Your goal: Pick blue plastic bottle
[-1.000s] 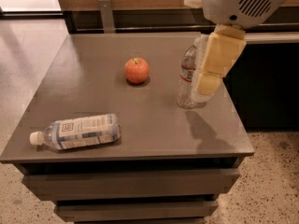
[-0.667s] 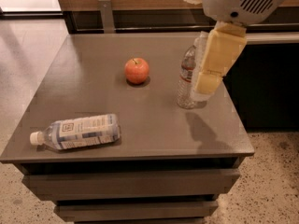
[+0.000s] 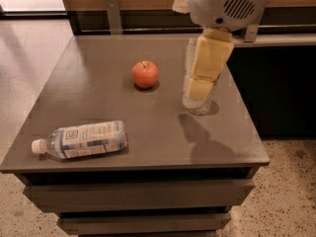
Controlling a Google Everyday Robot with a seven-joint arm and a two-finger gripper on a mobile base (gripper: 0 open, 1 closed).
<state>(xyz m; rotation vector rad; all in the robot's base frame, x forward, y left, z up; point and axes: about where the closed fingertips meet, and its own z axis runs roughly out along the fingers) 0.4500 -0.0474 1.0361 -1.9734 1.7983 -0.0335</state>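
Observation:
The blue plastic bottle (image 3: 81, 139) lies on its side near the front left edge of the grey table (image 3: 98, 98). Its white cap points left and its white-and-blue label faces up. My gripper (image 3: 200, 89) hangs on cream-coloured links below the white arm head (image 3: 227, 4) at the right side of the table. It is far to the right of the blue bottle and apart from it. It is in front of an upright clear bottle (image 3: 198, 102) and hides most of it.
A red apple (image 3: 145, 74) sits at the middle of the table. A dark counter (image 3: 276, 83) stands to the right. A wooden wall with a metal bracket (image 3: 113, 15) runs behind. Speckled floor surrounds the table, and drawers are below its top.
The arm and gripper have shifted a little to the left and now cover more of the upright clear bottle. The blue bottle and the apple have not moved.

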